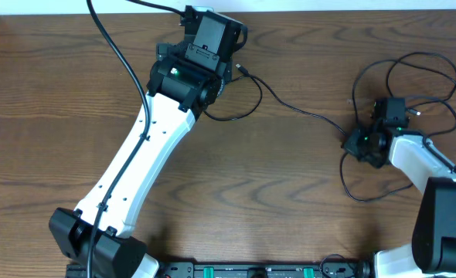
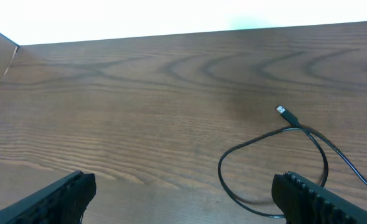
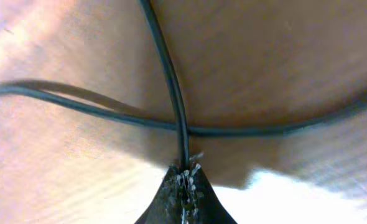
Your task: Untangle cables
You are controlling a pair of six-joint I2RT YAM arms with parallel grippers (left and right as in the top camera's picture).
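A thin black cable [image 1: 290, 106] runs across the table from a small plug [image 1: 243, 71] beside my left gripper [image 1: 210, 31] to my right gripper [image 1: 353, 144]. More black cables lie in loose loops [image 1: 413, 69] behind the right gripper. In the left wrist view my left gripper [image 2: 183, 190] stands open over bare wood, with the cable's loop [image 2: 219, 167] and its plug [image 2: 285, 112] ahead to the right. In the right wrist view my right gripper [image 3: 185, 174] is shut on a black cable [image 3: 168, 74], which crosses over another black cable [image 3: 258, 131].
The far table edge [image 2: 171, 34] lies just beyond the left gripper. A thicker black arm cable [image 1: 120, 54] runs along the left arm. The right arm's base [image 1: 444, 224] stands at the lower right.
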